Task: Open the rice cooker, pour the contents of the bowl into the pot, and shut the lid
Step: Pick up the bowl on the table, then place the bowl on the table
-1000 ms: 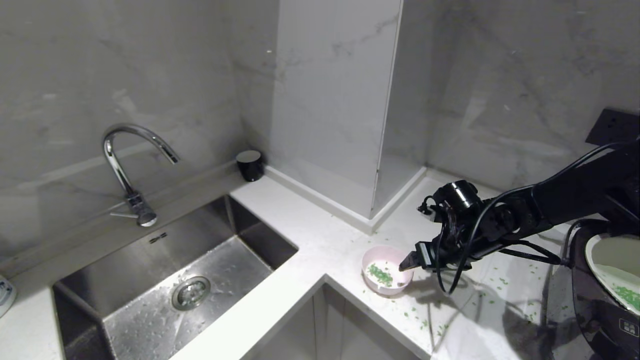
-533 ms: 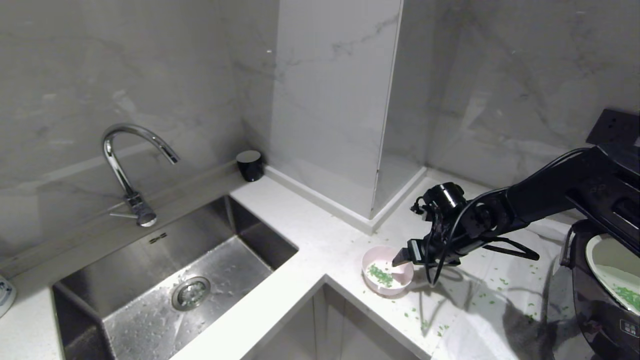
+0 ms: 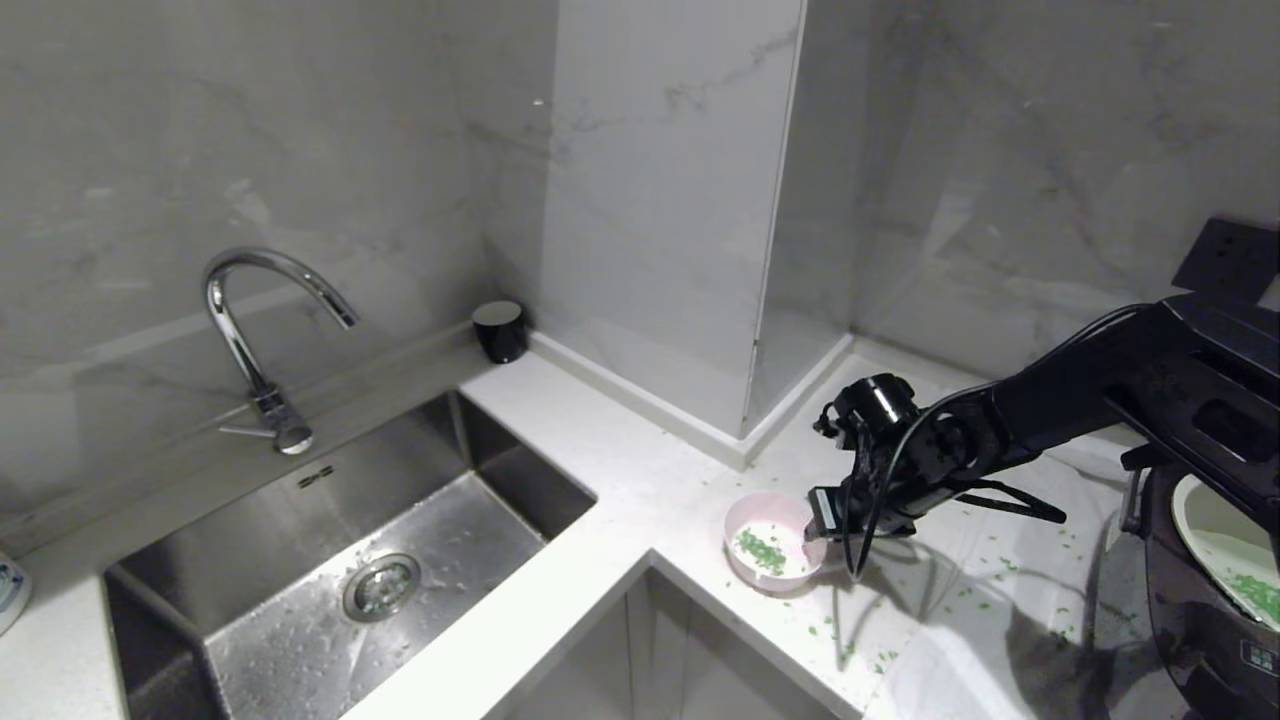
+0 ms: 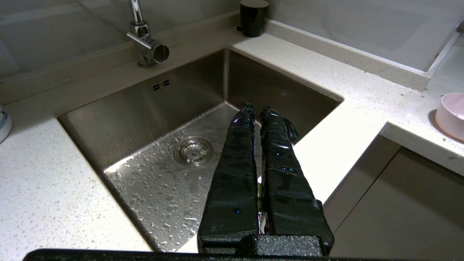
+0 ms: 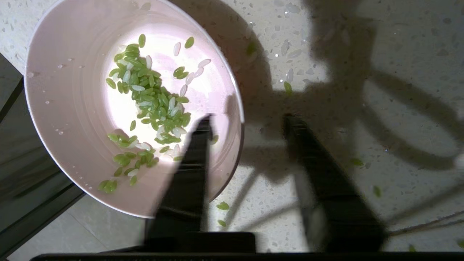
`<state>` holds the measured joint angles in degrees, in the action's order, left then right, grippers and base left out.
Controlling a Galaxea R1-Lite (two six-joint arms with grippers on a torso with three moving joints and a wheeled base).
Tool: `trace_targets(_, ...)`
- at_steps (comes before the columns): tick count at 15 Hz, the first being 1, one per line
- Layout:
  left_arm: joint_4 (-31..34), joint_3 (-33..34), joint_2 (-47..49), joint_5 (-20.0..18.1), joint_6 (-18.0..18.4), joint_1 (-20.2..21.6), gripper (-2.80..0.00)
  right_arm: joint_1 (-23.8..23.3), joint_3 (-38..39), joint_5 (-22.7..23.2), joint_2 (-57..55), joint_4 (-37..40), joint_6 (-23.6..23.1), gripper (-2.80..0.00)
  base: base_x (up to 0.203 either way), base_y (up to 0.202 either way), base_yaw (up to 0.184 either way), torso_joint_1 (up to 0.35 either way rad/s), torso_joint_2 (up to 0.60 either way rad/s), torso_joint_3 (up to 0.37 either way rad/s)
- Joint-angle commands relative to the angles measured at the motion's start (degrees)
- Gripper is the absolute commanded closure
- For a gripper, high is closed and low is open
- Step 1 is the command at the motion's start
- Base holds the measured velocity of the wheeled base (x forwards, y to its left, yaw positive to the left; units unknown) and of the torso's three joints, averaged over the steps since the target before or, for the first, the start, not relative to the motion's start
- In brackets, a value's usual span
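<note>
Cooker lid's up, pot [image 3: 1225,545] exposed. My right gripper [image 5: 246,123] straddles the pink bowl [image 3: 774,540] rim on the counter, fingers apart, no grip. Green grains [image 5: 152,105] partly poured; lid close pending

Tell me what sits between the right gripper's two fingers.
In the right wrist view, the bowl rim passes between the right gripper fingers: one finger inside over the green grains, the other outside over the counter. Jaws still apart, not yet clamped.
</note>
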<state>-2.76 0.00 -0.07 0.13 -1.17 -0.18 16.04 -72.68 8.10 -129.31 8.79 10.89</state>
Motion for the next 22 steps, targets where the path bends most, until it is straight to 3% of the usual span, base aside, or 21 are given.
trace_targets(1, 0.0, 0.8, 0.0, 0.0, -0.1, 0.0, 0.00, 1.3, -0.1, -0.8, 0.5, 0.0, 0.2, 0.00, 0.000, 0.000, 0.000, 0.000, 0.00, 0.000)
trace_targets(8, -0.1, 0.8, 0.0, 0.0, -0.1, 0.0, 0.00, 1.4, -5.2, -0.8, -1.3, 1.1, 2.2, 0.00, 0.000, 0.000, 0.000, 0.000, 0.00, 0.000)
trace_targets(15, -0.1, 0.8, 0.0, 0.0, -0.1, 0.0, 0.00, 3.5, -22.3, -0.3, -5.6, 12.9, 6.3, 0.00, 0.000, 0.000, 0.000, 0.000, 0.00, 0.000)
trace_targets(22, -0.1, 0.7, 0.0, 0.0, -0.1, 0.0, 0.00, 8.2, -32.9, -0.4, -10.4, 13.6, 8.0, 0.00, 0.000, 0.000, 0.000, 0.000, 0.00, 0.000)
